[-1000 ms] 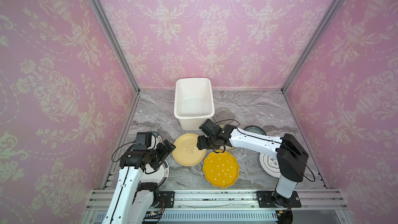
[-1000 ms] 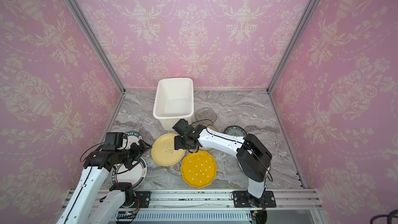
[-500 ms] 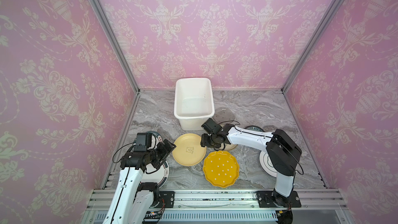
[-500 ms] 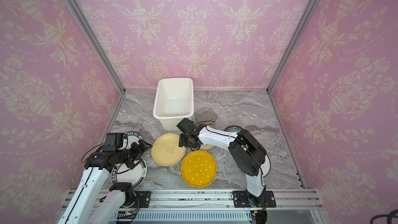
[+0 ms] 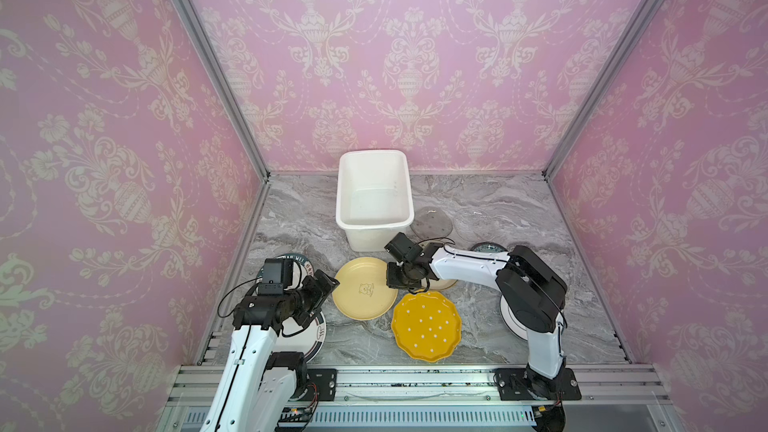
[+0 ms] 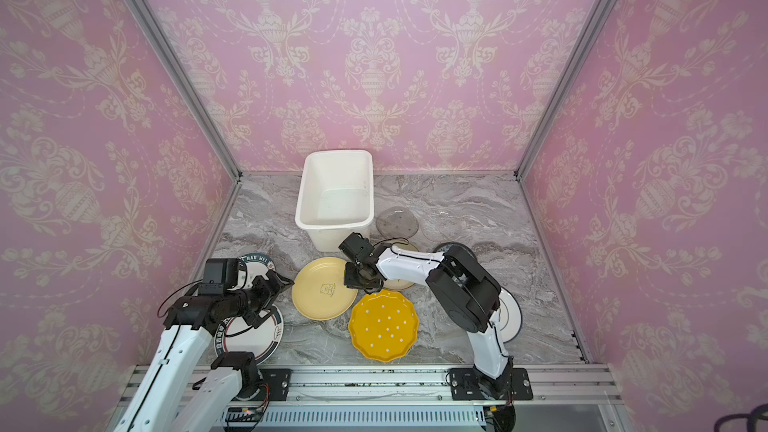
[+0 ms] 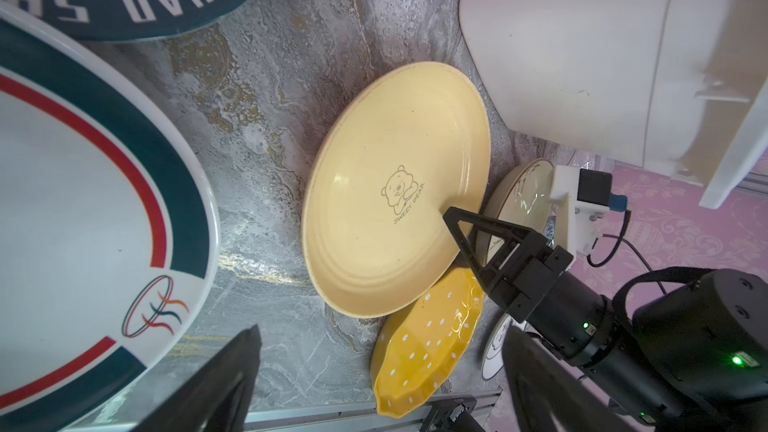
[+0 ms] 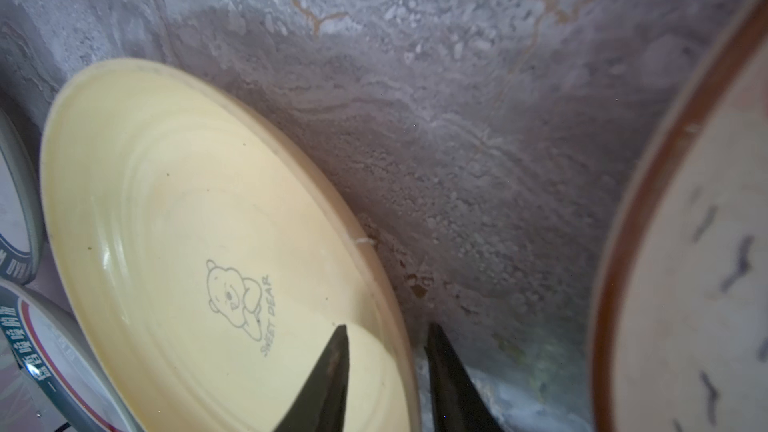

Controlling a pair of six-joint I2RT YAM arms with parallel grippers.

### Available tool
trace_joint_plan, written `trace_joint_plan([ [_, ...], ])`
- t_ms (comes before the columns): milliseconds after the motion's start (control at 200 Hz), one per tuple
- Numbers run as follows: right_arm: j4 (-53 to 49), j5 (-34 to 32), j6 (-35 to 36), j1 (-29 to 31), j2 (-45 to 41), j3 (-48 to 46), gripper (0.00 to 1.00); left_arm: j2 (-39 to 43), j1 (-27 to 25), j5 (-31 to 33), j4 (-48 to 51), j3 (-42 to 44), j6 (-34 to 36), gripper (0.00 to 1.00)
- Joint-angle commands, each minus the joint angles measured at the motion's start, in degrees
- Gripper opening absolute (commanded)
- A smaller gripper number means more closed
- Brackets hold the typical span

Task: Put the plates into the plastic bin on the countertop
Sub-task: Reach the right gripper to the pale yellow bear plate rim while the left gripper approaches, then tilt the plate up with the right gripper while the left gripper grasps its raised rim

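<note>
Far left, two dark-rimmed white plates lie flat on the bench (image 5: 291,218): lettered plate (image 5: 296,258) behind, red-stripe plate (image 5: 312,342) in front. Left arm (image 5: 247,347) hangs over them, left jaws wide apart and holding nothing, fingers (image 7: 224,376) aimed toward the pale plate (image 5: 363,288). Pale plate is flat on the bench just in front of the bin (image 5: 374,238). Right jaws sit at its right edge, narrowly apart and astride the rim. One finger (image 8: 328,371) is over the plate's inside, the other is outside it. A gap shows on both sides, so not clamped. Bin stands upright at back centre by the wall. Dotted plate (image 5: 426,326) is front centre, its rim just beside the pale plate's. Cream plate (image 5: 444,284) lies partly under the right arm (image 5: 469,268). Grey glass plate (image 5: 431,222) is just right of the bin, clear plate (image 5: 473,220) beside it. Blue plate (image 5: 490,248) peeks out behind the arm. White plate (image 5: 509,317) is mostly hidden under the elbow. All visible plates are on the bench, outside the bin.
</note>
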State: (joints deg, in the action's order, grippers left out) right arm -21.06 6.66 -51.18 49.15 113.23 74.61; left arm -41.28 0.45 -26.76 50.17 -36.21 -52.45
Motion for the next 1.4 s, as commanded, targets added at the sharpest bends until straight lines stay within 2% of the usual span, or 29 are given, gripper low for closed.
trace_joint_plan([
  [0,0.6,0.4,0.1,0.1,0.7,0.2,0.26,0.7,-0.4,-0.7,0.0,0.2,-1.1,0.93],
  [165,0.5,0.1,1.1,0.2,-0.6,0.0,0.15,1.2,-0.4,-0.6,0.1,0.0,-1.5,0.93],
  [310,-0.3,-0.5,2.2,0.3,-2.9,-0.6,0.00,2.1,-0.4,-0.3,1.4,-1.7,-1.3,0.94],
  [540,-2.4,0.5,3.9,0.2,-9.3,-0.9,0.00,3.4,-0.4,1.4,7.4,-8.4,1.7,0.95],
  [741,-7.7,3.4,5.2,0.2,-14.4,1.7,0.00,3.8,-0.4,6.0,15.0,-15.6,7.5,0.94],
  [901,-9.4,5.6,4.8,0.2,-17.8,3.1,0.00,2.6,-0.4,9.1,19.6,-19.1,12.6,0.84],
  [1201,-12.8,7.8,4.5,0.8,-19.3,8.1,0.00,-0.4,-0.4,7.6,19.3,-19.0,18.0,0.71],
  [1396,-13.5,8.5,4.2,1.9,-18.9,9.8,0.00,-0.4,-0.4,6.9,16.4,-17.5,16.8,0.52],
])
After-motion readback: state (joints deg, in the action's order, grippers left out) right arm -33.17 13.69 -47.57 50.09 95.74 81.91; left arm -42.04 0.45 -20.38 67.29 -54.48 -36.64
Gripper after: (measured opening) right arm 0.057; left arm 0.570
